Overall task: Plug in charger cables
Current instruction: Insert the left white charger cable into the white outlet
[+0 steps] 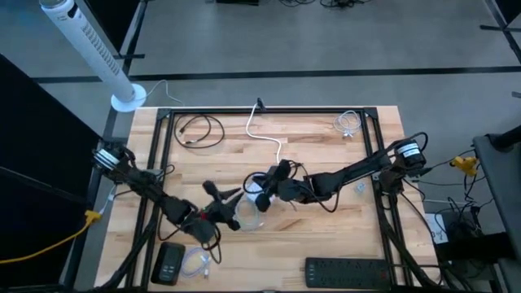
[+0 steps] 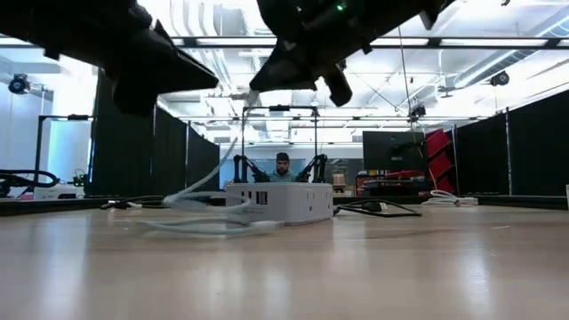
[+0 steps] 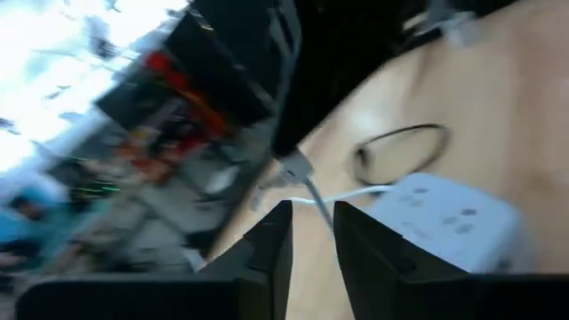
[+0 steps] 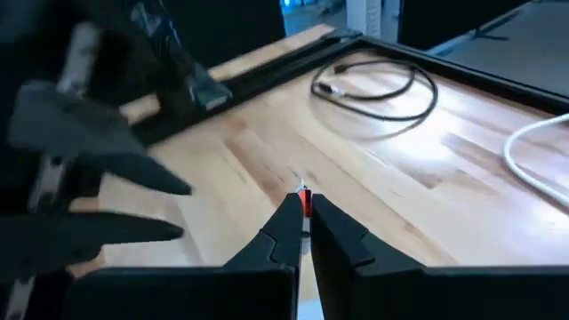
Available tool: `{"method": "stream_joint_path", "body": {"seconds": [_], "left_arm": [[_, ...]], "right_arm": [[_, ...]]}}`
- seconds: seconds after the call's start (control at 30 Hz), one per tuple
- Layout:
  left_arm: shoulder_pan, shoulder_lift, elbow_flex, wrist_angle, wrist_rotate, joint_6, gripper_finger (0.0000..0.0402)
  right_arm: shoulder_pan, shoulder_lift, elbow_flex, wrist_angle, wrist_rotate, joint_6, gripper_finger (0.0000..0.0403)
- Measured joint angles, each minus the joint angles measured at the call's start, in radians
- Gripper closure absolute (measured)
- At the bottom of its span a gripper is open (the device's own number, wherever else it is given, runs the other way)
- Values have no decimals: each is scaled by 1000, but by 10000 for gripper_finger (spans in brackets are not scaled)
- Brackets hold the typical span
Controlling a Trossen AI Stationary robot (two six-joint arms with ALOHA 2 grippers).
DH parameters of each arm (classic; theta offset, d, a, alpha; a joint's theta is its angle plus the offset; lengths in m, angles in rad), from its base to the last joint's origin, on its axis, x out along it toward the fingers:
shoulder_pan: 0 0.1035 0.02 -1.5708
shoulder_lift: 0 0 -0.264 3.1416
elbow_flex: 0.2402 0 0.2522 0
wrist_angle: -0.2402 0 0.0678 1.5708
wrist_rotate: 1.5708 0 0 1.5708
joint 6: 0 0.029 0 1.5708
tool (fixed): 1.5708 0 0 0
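Cable (image 3: pixel 313 191) — thin, white, small plug; left jaws apart astride it, right gripper (image 4: pixel 303 210) clenched.

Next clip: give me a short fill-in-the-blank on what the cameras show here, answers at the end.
1. The socket cube on the table is ____ in colour.
2. The coiled cable near the table's far left corner is ____.
3. The right gripper has its fingers ____.
4. The long power strip lies at the table's ____ edge.

Answers: white; black; shut; near
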Motion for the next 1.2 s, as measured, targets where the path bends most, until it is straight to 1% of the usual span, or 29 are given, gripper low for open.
{"method": "stream_joint_path", "body": {"seconds": [0.07,0.17,0.23,0.33,0.5,0.63,0.8,0.97,1.07,1.2], "left_arm": [[1,9,12,-2,-55,35,337],[16,27,24,-2,-87,63,338],[21,38,27,-5,-113,64,338],[21,51,27,-5,-178,65,338],[25,51,27,-2,-189,52,328],[39,51,27,0,-188,49,296],[72,47,26,40,-183,48,236],[89,39,26,75,-180,48,182],[104,37,26,113,-176,48,160],[149,37,26,129,-140,35,150]], "right_arm": [[-1,15,0,80,-1,18,402],[-1,41,0,190,-14,25,402],[0,51,0,214,-26,33,402],[-1,52,0,217,-22,81,402],[-3,53,0,267,-17,100,402],[-4,53,0,317,-16,137,402],[-25,53,0,314,-2,203,402],[-43,53,0,321,18,187,402],[-44,53,0,322,34,207,402],[-44,53,0,327,34,240,402]]}}
